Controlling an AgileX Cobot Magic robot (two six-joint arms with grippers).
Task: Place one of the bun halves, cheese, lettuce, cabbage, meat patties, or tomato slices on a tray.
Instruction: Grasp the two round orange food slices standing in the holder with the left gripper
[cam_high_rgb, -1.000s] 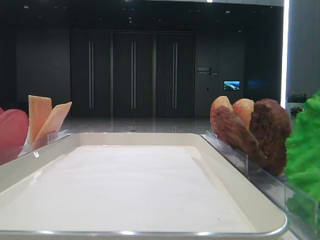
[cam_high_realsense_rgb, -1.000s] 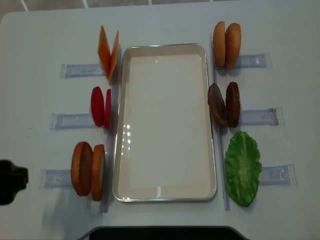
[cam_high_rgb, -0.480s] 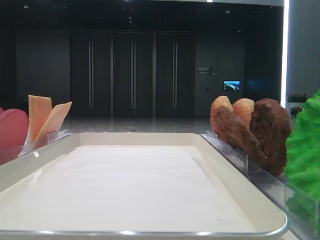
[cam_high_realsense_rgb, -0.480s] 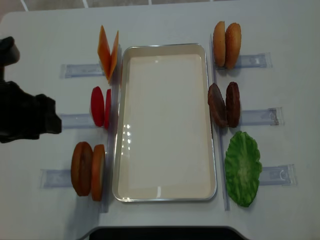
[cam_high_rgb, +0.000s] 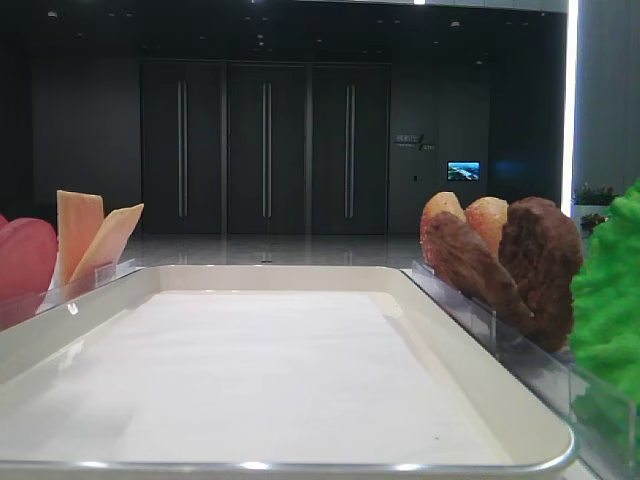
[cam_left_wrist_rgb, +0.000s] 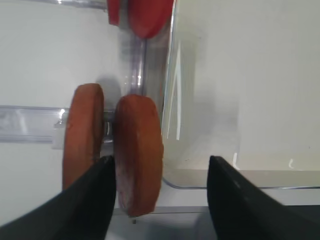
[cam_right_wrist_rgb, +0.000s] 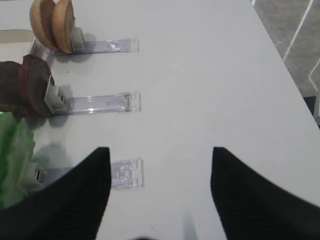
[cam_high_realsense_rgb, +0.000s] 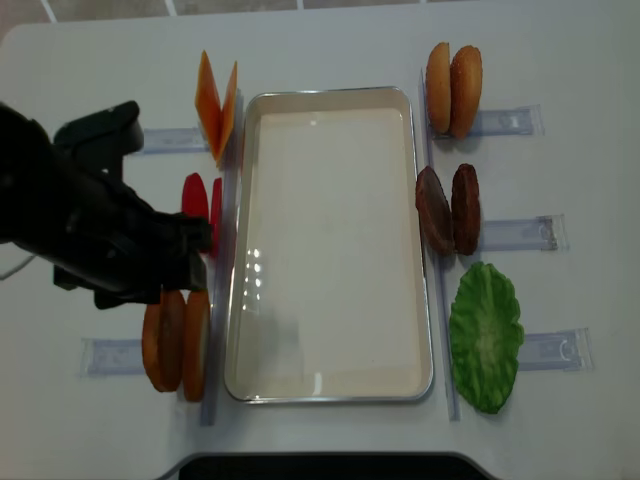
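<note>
The cream tray (cam_high_realsense_rgb: 330, 250) lies empty in the middle. At its front left, two bun halves (cam_high_realsense_rgb: 176, 345) stand on edge in a clear rack. My left arm (cam_high_realsense_rgb: 100, 230) hangs over them. In the left wrist view my left gripper (cam_left_wrist_rgb: 160, 160) is open. The inner bun half (cam_left_wrist_rgb: 140, 150) stands between its fingers, close to the left finger, and the tray's corner (cam_left_wrist_rgb: 240, 100) lies under the right one. My right gripper (cam_right_wrist_rgb: 160, 150) is open over bare table, right of the lettuce (cam_right_wrist_rgb: 12, 155).
Racks line both long sides of the tray. Cheese (cam_high_realsense_rgb: 217, 105) and tomato slices (cam_high_realsense_rgb: 205, 200) stand on the left. More bun halves (cam_high_realsense_rgb: 452, 90), meat patties (cam_high_realsense_rgb: 447, 208) and lettuce (cam_high_realsense_rgb: 486, 335) stand on the right. Clear rack rails (cam_right_wrist_rgb: 102, 102) stick outward.
My left arm has swung in from the table's left edge toward the tray. It now covers part of the tomato slices and the tops of the front-left bun halves.
</note>
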